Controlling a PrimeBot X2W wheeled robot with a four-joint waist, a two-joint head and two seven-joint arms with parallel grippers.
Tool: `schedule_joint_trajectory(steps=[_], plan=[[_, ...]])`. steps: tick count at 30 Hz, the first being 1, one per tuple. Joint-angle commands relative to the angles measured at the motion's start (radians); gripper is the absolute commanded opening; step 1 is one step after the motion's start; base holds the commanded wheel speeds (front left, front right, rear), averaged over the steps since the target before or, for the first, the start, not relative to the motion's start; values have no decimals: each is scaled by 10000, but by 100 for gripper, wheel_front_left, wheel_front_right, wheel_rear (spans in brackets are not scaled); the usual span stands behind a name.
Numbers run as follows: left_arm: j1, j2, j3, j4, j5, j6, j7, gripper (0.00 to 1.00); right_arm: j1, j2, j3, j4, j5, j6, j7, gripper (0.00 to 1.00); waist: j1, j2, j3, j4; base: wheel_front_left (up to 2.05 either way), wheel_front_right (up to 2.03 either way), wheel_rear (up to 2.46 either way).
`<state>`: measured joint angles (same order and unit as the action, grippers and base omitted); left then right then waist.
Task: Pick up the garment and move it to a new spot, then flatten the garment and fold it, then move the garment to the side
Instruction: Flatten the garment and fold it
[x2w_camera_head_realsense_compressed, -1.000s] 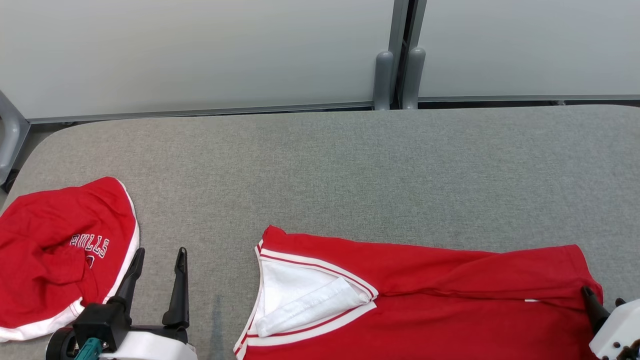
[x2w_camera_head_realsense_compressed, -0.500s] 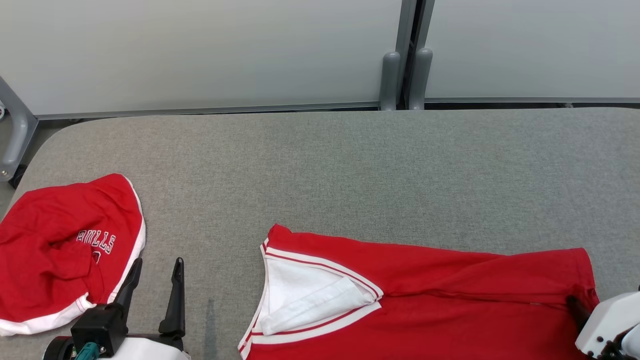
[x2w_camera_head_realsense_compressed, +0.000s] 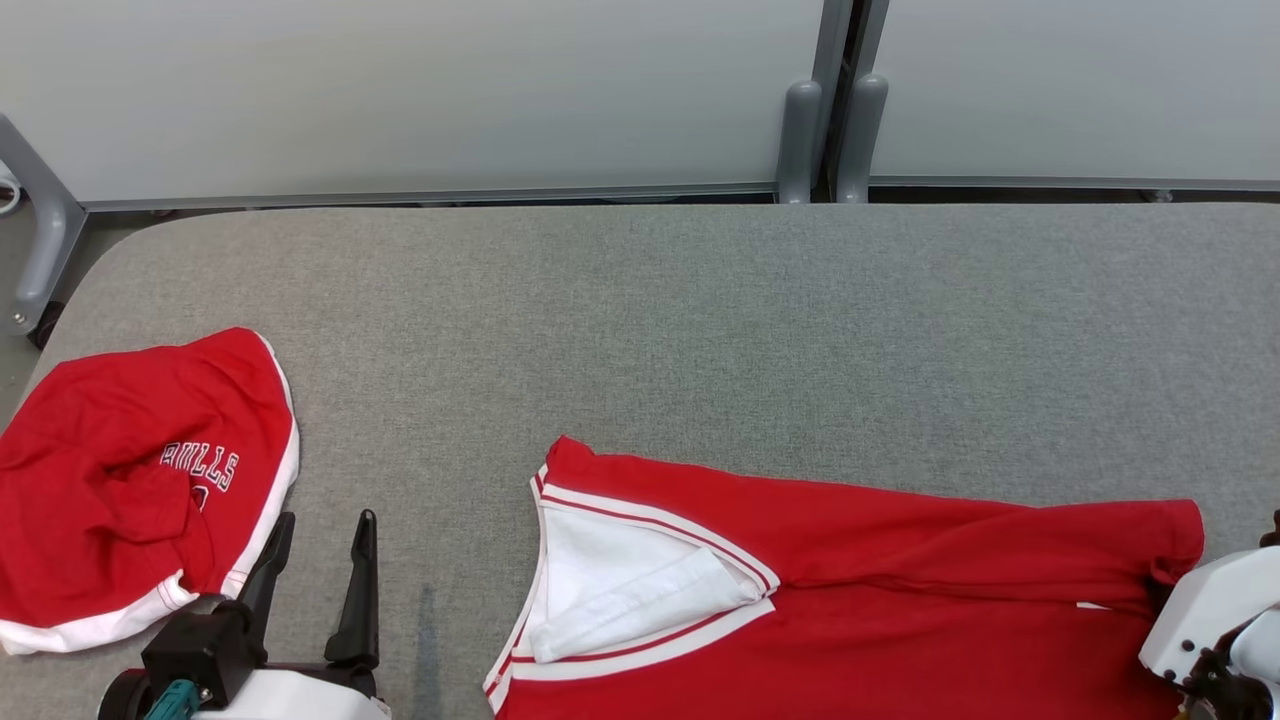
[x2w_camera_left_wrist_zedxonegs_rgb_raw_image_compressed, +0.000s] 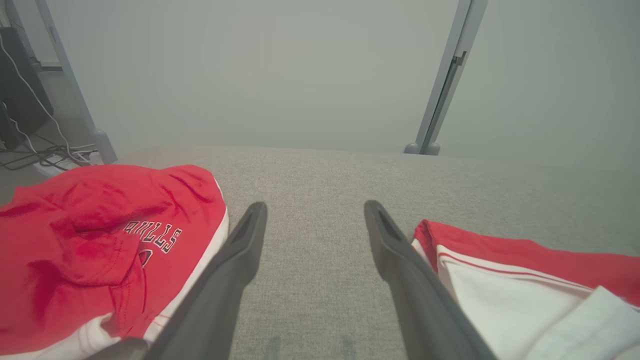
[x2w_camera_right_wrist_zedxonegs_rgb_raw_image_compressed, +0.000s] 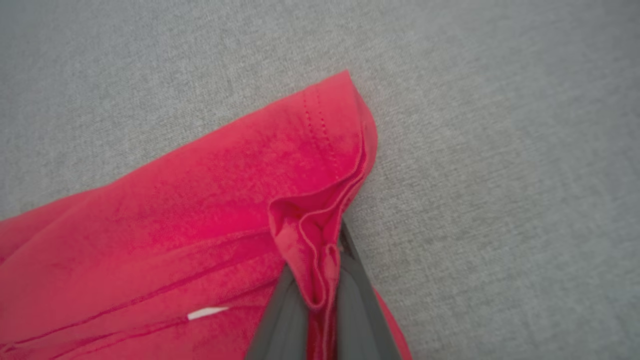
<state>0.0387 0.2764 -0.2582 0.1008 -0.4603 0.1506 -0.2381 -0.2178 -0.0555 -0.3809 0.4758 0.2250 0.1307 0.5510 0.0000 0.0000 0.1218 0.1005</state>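
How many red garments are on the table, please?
2. A crumpled garment lies at the table's left edge; a jersey is spread at the near right, its hem pinched in the right hand.

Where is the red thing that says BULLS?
In the head view the BULLS garment lies at the left end of the table, beside the left gripper, apart from the red jersey.

- My left gripper (x2w_camera_head_realsense_compressed: 325, 520): two long black tapering fingers (x2w_camera_head_realsense_compressed: 355, 590) on a black block (x2w_camera_head_realsense_compressed: 195, 650).
- Behind it I see a rounded white shell (x2w_camera_head_realsense_compressed: 300, 697) and a teal part (x2w_camera_head_realsense_compressed: 178, 697).
- My right gripper (x2w_camera_right_wrist_zedxonegs_rgb_raw_image_compressed: 322, 265): dark grey fingers (x2w_camera_right_wrist_zedxonegs_rgb_raw_image_compressed: 350, 310), white housing (x2w_camera_head_realsense_compressed: 1205, 615) with small dark holes.
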Motion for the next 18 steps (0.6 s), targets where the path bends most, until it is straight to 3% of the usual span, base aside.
schedule_joint_trajectory(steps=[1,10,18], plan=[[-82,47,56,-30,1,-9,-37,100,103,72,-29,157,-53,2,35,0,0,0,15,-9,0,0,0],[-164,-11,-1,7,-23,-41,-99,100,-261,-3,-1643,-1348,-899,1,-1124,0,0,0,37,-91,0,0,0],[-179,-65,-33,76,-52,-58,-163,100,-425,12,-2671,-2984,-1991,2,-1243,0,0,0,-8,-125,0,0,0]])
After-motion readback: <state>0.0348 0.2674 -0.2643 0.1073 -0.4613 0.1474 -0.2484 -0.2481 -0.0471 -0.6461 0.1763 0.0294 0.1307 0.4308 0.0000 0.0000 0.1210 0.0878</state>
